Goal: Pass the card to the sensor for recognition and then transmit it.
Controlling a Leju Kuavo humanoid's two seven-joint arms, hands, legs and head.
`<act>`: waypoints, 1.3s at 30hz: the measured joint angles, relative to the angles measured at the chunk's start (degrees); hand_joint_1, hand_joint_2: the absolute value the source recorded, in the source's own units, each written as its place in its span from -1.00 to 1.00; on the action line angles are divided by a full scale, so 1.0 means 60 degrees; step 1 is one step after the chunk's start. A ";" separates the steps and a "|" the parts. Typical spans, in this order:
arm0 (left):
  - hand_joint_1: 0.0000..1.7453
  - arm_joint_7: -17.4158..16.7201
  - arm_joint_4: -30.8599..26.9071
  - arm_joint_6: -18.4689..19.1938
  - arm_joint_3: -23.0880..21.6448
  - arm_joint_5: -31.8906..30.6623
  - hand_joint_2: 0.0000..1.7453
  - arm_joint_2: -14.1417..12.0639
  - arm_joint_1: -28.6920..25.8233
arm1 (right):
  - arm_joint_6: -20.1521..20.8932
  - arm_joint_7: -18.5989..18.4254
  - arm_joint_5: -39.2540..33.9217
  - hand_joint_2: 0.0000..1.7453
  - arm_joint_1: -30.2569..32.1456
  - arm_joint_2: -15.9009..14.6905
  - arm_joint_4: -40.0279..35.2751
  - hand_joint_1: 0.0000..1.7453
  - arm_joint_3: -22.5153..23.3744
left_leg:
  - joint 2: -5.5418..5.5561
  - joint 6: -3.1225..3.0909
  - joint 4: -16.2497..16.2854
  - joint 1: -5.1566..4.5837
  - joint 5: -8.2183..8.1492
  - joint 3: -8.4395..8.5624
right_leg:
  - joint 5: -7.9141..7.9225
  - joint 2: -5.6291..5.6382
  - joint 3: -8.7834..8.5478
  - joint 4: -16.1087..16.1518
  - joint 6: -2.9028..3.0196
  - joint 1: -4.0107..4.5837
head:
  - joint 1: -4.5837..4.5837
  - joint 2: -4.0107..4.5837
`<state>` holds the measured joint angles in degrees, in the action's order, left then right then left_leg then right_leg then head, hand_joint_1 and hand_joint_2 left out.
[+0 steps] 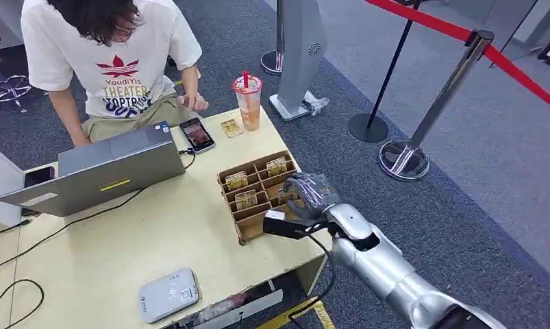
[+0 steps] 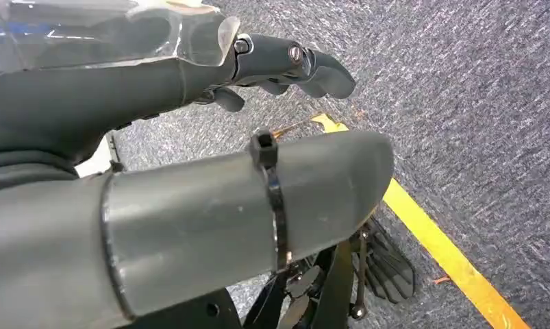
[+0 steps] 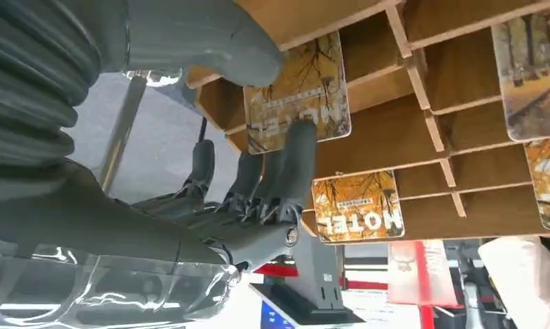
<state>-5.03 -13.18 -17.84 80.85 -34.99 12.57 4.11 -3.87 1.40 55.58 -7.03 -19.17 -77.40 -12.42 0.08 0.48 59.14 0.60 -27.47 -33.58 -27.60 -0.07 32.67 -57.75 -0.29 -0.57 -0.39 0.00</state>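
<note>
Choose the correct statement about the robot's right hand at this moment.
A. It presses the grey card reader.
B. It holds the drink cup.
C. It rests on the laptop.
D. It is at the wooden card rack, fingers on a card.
D: the right hand is at the wooden card rack, and its fingers touch a card in a slot.

On the pale wooden table (image 1: 155, 240), an open grey laptop (image 1: 101, 171) sits left; a brown compartmented cardboard tray (image 1: 255, 199) holding hotel cards right; a black smartphone (image 1: 196, 134) and plastic drink cup (image 1: 248, 101) behind; a flat grey card reader (image 1: 168, 295) at the front edge
</note>
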 joint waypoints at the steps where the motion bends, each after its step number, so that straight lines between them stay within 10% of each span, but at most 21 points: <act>1: -1.00 0.0000 0.0000 0.0004 -0.0004 0.0000 -1.00 0.0000 -0.0003 | 0.0007 -0.0004 -0.0004 1.00 0.0002 -0.0004 0.0000 0.24 -0.0004 | 0.0000 0.0000 0.0000 0.0000 0.0000 0.0000 | 0.0000 0.0000 0.0000 0.0000 0.0000 0.0000 | 0.0000 0.0000; 4: -1.00 0.0000 0.0000 0.0007 -0.0007 -0.0004 -1.00 -0.0015 -0.0005 | 0.0007 -0.0004 -0.0011 1.00 0.0002 -0.0011 0.0000 0.54 -0.0011 | 0.0000 0.0000 0.0000 0.0000 0.0000 0.0001 | 0.0000 0.0000 0.0000 0.0000 0.0000 0.0000 | 0.0000 0.0000; 13: -1.00 -0.0018 0.0000 0.0087 -0.0029 -0.0040 -1.00 -0.0069 -0.0030 | 0.0004 -0.0022 -0.0047 1.00 0.0006 -0.0109 0.0000 0.18 -0.0011 | 0.0000 0.0000 0.0000 -0.0001 0.0000 0.0001 | 0.0000 0.0001 0.0000 0.0000 0.0000 0.0000 | 0.0000 0.0000; 39: -1.00 -0.0029 0.0000 0.0087 -0.0146 -0.0026 -1.00 -0.0073 -0.0087 | -0.0004 0.0062 -0.0240 1.00 -0.0358 -0.0313 0.0044 0.32 -0.0098 | 0.0000 0.0000 0.0000 -0.0001 0.0000 -0.0001 | 0.0000 -0.0001 0.0000 0.0000 0.0000 0.0000 | 0.0000 0.0000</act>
<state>-5.20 -13.18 -17.31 79.97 -35.15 12.13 3.59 -3.89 1.77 54.14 -9.17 -21.05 -77.13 -13.00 0.08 0.47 59.14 0.59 -27.47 -33.59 -27.60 -0.08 32.67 -57.75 -0.29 -0.57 -0.39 0.00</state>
